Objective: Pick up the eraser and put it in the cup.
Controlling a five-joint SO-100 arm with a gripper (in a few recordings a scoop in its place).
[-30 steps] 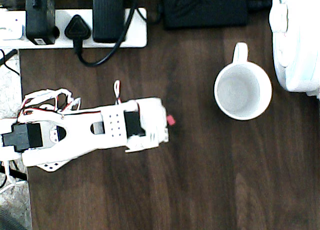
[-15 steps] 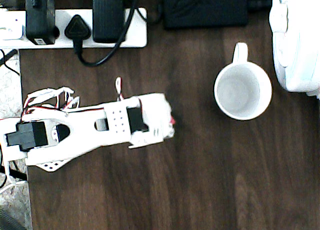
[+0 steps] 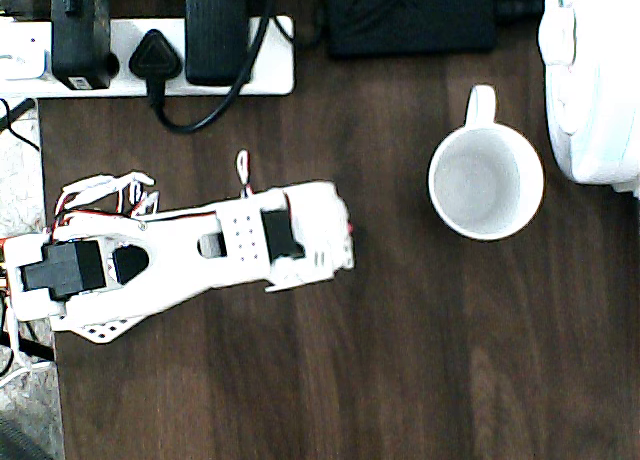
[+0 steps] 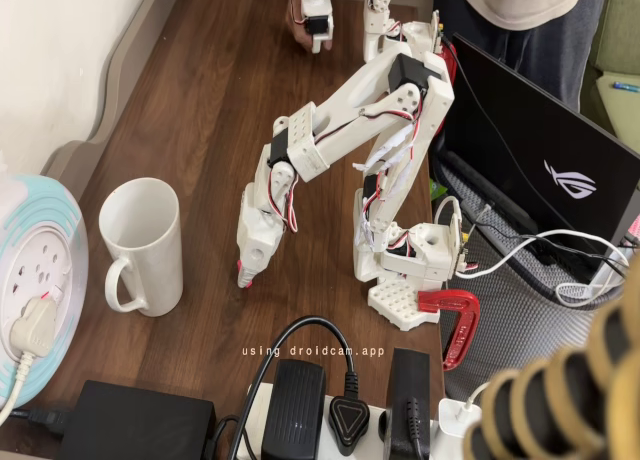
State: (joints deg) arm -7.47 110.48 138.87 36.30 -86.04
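The white cup [image 3: 486, 183] stands upright with nothing inside it, handle toward the top of the overhead view; in the fixed view the cup [image 4: 140, 242] is left of the arm. My gripper [image 3: 338, 242] points down at the dark wooden table, well left of the cup. Only a red sliver of the eraser [image 3: 348, 227] peeks out at its edge. From the fixed view, my gripper [image 4: 244, 273] has its fingers drawn together on the pinkish-red eraser [image 4: 240, 275], at or just above the tabletop.
A white power strip [image 3: 270, 70] with black plugs and a black power adapter [image 3: 410, 20] lie along the top edge. A large white round appliance [image 3: 595, 80] sits right of the cup. A laptop [image 4: 540, 150] and a red clamp [image 4: 455, 325] flank the arm's base.
My gripper has slid right and come down over the eraser, which was in plain sight beside its tip a second ago and is now nearly covered.
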